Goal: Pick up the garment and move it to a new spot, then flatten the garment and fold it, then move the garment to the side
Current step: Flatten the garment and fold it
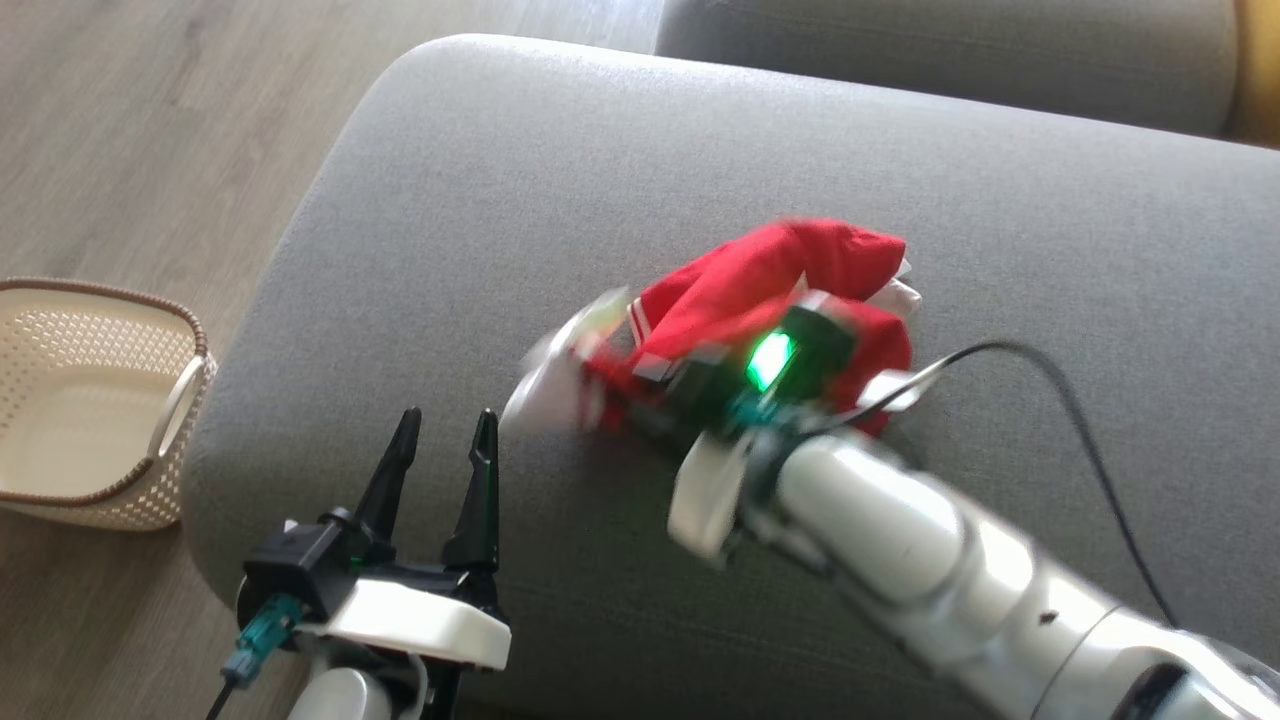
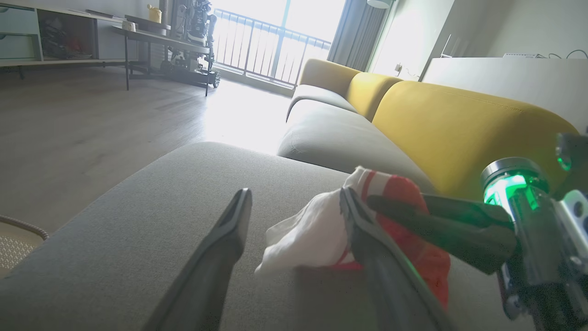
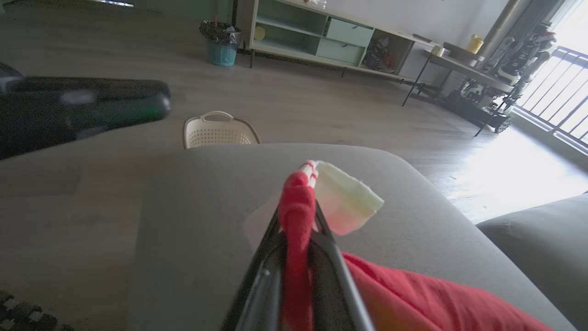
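Observation:
A red and white garment (image 1: 790,285) lies bunched on the grey sofa seat (image 1: 600,180). My right gripper (image 3: 298,216) is shut on a red fold of the garment (image 3: 296,230), with a white piece hanging off its tip. In the head view the right gripper (image 1: 640,375) is blurred over the garment's left end. Below and left of the cloth, my left gripper (image 1: 445,430) stands open near the seat's front edge, nothing between its fingers. In the left wrist view the garment (image 2: 317,234) sits just past the right finger of the left gripper (image 2: 294,202).
A cream laundry basket (image 1: 90,400) stands on the wood floor left of the sofa. A second grey seat (image 1: 950,40) and yellow backrests (image 2: 459,124) lie beyond. A black cable (image 1: 1090,440) trails from my right arm over the cushion.

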Robot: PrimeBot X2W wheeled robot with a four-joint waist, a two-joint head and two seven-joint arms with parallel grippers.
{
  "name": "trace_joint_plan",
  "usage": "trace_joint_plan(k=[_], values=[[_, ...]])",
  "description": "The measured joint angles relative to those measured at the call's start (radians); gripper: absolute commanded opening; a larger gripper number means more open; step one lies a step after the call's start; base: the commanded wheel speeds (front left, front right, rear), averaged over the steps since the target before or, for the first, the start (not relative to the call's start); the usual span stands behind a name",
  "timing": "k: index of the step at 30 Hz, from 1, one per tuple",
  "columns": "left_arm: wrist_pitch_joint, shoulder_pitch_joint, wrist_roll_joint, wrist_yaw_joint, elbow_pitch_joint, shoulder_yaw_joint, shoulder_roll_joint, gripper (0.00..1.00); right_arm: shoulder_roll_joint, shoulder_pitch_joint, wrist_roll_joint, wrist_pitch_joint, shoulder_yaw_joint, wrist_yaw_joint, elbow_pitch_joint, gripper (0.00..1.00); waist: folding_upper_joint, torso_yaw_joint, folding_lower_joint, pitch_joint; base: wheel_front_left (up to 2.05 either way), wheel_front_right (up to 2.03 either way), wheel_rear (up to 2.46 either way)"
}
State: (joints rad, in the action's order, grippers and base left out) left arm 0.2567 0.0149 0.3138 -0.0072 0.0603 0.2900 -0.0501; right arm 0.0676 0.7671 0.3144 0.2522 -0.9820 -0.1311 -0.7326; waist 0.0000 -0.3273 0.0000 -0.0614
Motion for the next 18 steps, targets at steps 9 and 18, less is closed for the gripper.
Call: trace_joint_plan(k=[9, 18], values=[[0.0, 0.001, 0.0, 0.008, 0.0, -0.007, 0.0, 1.0, -0.001, 0.026, 0.121, -0.004, -0.114, 0.0, -0.049, 1.0, 0.0, 0.031, 0.0, 0.023, 0.0, 0.0, 0.0], [0.0, 0.005, 0.0, 0.012, -0.007, -0.017, 0.0, 1.0, 0.07, 0.038, 0.072, -0.001, 0.214, 0.0, -0.015, 1.0, 0.0, 0.093, 0.0, 0.049, 0.0, 0.0, 0.0]])
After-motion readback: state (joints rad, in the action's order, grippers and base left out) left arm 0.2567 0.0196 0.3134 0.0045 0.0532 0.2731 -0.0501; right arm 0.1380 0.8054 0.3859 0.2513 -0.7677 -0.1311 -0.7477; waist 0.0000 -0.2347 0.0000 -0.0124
